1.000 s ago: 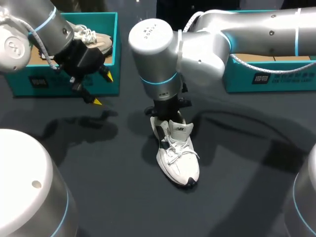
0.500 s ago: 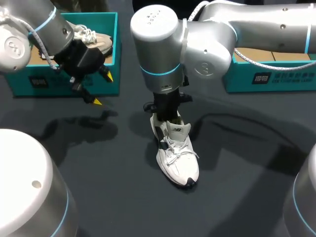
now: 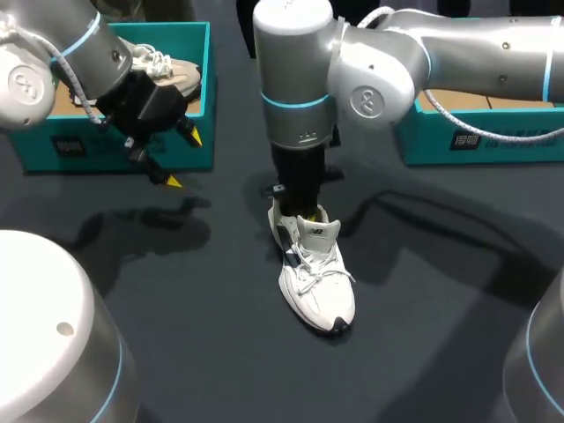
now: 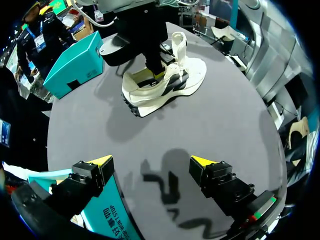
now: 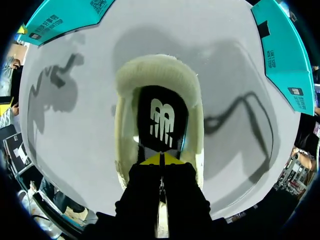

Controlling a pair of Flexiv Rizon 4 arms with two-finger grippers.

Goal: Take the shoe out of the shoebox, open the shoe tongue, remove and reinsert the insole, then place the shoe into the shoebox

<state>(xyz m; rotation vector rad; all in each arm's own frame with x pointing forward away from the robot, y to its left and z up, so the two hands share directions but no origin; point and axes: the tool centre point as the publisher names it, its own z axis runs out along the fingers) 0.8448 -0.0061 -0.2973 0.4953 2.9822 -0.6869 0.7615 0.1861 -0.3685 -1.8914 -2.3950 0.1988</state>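
Right gripper (image 5: pixel 161 159) sunk inside white lace-up sneaker (image 3: pixel 317 282), yellow tips pressed together above black insole (image 5: pixel 162 120), any pinch hidden, left gripper (image 4: pixel 151 161) spread wide near teal cardboard shoebox (image 3: pixel 35 150).

surface: dark table (image 3: pixel 220 352) | on it: white shoe (image 3: pixel 319 286), centre | left shoebox (image 3: pixel 35 152), right shoebox (image 3: pixel 520 150), teal

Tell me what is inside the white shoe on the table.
The white shoe holds a dark insole with a pale logo; the right gripper sits in its opening, tips together. The toe end inside is covered and cannot be seen.
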